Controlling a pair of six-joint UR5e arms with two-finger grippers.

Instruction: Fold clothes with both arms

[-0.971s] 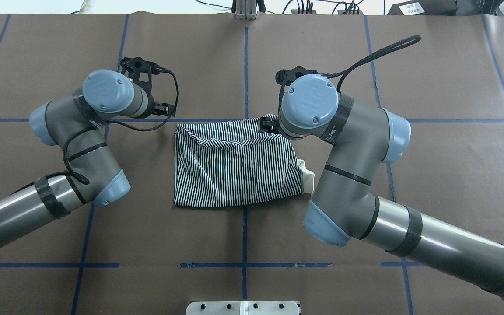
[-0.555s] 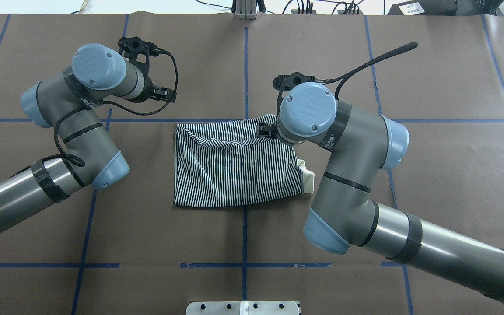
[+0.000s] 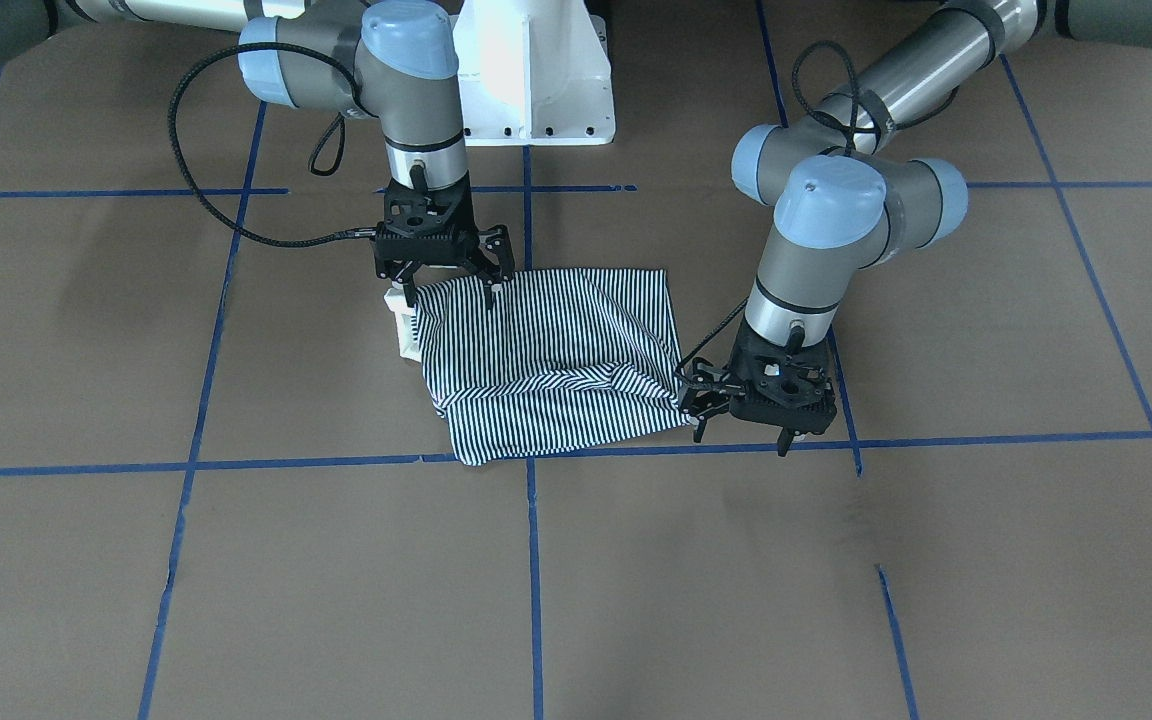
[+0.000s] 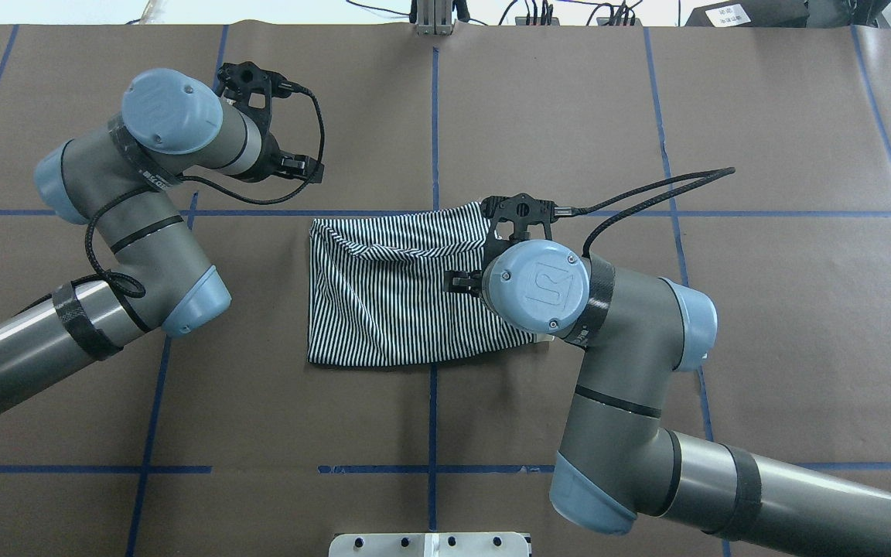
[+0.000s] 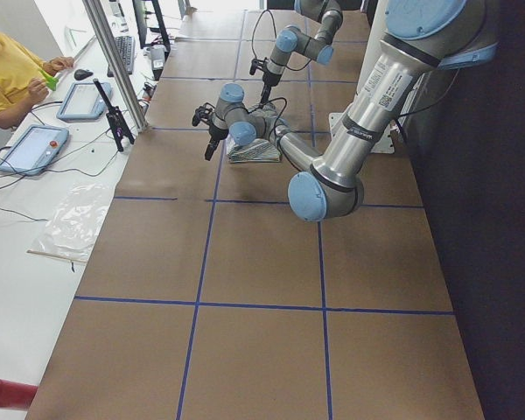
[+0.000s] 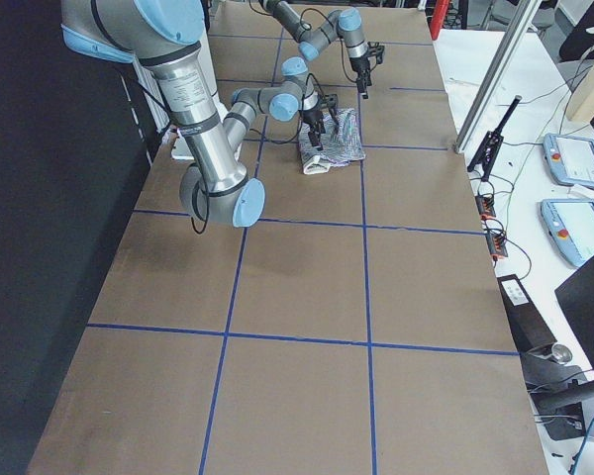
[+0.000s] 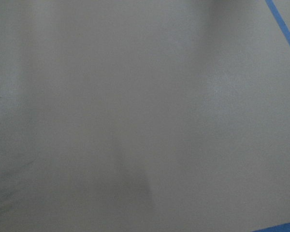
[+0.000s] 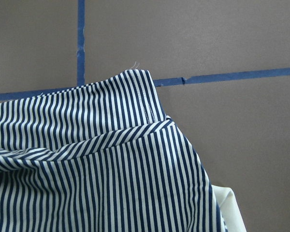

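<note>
On the table [image 4: 801, 348], the shirt [image 4: 391, 302] lies folded at the centre, its long axis running 9 to 3 o'clock from overhead. My right gripper [image 3: 451, 290] hovers spread wide and empty over its 3 o'clock end. It is nearer than my left gripper [image 3: 701, 405], likewise spread and empty over bare table, with the shirt at its 5 o'clock. The cream collar [image 3: 402, 325] peeks out beside my right.

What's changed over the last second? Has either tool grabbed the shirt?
The right arm's black two-finger tool drew back from the far corner of the navy-and-white striped polo shirt toward the robot's base. It now hangs open over the collar-side edge. The left tool drifted slightly farther from the base, open, beside the cloth. Neither tool holds anything, and the shirt lies as before.
</note>
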